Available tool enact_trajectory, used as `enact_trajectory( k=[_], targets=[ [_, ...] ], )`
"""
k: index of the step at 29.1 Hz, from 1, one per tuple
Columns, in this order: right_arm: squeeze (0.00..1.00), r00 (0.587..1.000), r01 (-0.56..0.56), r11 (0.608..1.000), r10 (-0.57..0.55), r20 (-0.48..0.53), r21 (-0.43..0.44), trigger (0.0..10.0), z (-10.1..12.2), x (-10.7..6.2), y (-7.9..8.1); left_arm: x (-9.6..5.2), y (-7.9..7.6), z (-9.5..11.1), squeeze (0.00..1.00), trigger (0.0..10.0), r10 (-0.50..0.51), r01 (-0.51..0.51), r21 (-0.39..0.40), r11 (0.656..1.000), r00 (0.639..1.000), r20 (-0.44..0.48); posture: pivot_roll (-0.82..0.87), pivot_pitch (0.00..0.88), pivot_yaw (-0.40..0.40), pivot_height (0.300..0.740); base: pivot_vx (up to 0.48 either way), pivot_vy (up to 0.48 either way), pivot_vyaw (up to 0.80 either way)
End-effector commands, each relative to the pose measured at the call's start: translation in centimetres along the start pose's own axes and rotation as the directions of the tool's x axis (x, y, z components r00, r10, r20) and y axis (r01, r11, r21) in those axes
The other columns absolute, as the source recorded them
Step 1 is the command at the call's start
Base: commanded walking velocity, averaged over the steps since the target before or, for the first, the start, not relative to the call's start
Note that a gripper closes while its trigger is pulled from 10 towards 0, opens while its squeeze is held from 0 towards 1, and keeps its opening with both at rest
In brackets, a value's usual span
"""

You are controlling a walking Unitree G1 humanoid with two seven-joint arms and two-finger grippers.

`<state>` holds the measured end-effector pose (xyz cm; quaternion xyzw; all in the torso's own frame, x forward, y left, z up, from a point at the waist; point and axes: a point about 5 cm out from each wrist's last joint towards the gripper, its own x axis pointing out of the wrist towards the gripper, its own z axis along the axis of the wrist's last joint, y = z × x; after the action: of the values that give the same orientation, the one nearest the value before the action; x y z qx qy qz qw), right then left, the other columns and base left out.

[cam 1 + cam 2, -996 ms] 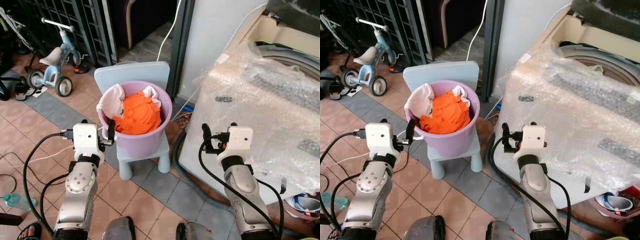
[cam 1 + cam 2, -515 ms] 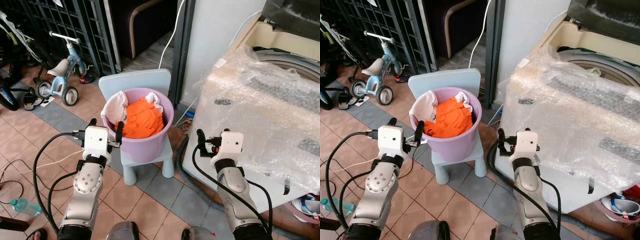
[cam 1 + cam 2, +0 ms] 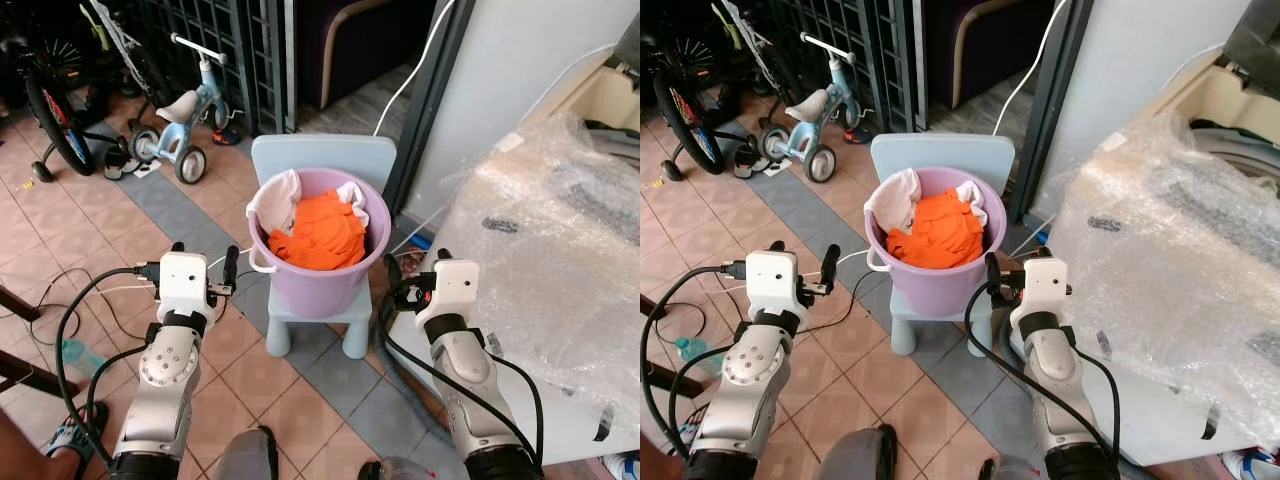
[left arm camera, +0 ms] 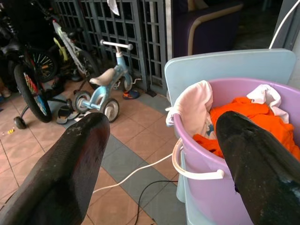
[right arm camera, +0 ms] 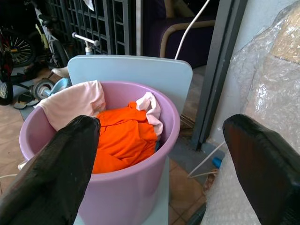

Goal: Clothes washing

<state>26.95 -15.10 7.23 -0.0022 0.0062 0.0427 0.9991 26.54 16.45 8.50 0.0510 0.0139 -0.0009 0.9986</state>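
Camera drift accounts for most of what we see changed since a second ago: our head view has swung left, so the bubble-wrapped washing machine (image 3: 560, 250) sits farther right and more of the tiled floor (image 3: 90, 230) and a bicycle (image 3: 50, 110) have come in. The purple bucket (image 3: 940, 275) stands on the small pale blue chair (image 3: 945, 160) as before, the orange garment (image 3: 940, 228) heaped inside it with pale clothes (image 3: 892, 192) draped over its rim.

Both our arms are raised with forearms angled forward, one to each side of the chair. Our left gripper (image 3: 204, 268) hangs beside the bucket's left wall, fingers spread and empty; our right gripper (image 3: 992, 272) sits just right of the bucket, likewise released.

Our left wrist view adds the bucket's white handle (image 4: 190, 166); our right wrist view looks down into the bucket
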Motion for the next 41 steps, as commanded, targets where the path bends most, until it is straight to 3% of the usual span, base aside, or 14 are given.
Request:
enact_trajectory(
  k=[1, 16, 27, 41],
  targets=[
    [0.0, 1.0, -0.016, 1.0, 0.016, 0.016, -0.006, 10.0, 0.41, 0.0, 0.0, -0.03, 0.33, 0.18, 0.0, 10.0, 0.013, -0.013, -0.006, 1.0, 1.0, -0.002, 0.02, 0.083, -0.016, 0.74, 0.0, 0.454, 0.0],
    [0.0, 1.0, -0.008, 0.999, 0.008, 0.007, 0.036, 10.0, 0.3, -0.3, 0.0, -0.2, 0.5, 0.2, 0.0, 10.0, -0.005, 0.004, -0.027, 1.0, 0.999, -0.034, 0.03, 0.089, -0.011, 0.74, 0.039, 0.436, 0.0],
    [0.0, 1.0, -0.009, 1.0, 0.009, 0.014, 0.016, 10.0, 0.57, -0.26, -0.11, 0.05, -0.07, 0.62, 0.0, 10.0, -0.035, 0.033, -0.065, 0.997, 0.999, -0.024, 0.02, 0.096, -0.015, 0.74, 0.028, 0.0, 0.0],
    [0.0, 1.0, -0.017, 1.0, 0.017, 0.009, -0.003, 10.0, 0.59, -0.21, -0.29, 0.05, -0.2, 0.48, 0.0, 10.0, -0.036, 0.032, -0.104, 0.994, 0.999, -0.035, 0.03, 0.09, -0.031, 0.74, 0.366, 0.0, 0.0]
  ],
)
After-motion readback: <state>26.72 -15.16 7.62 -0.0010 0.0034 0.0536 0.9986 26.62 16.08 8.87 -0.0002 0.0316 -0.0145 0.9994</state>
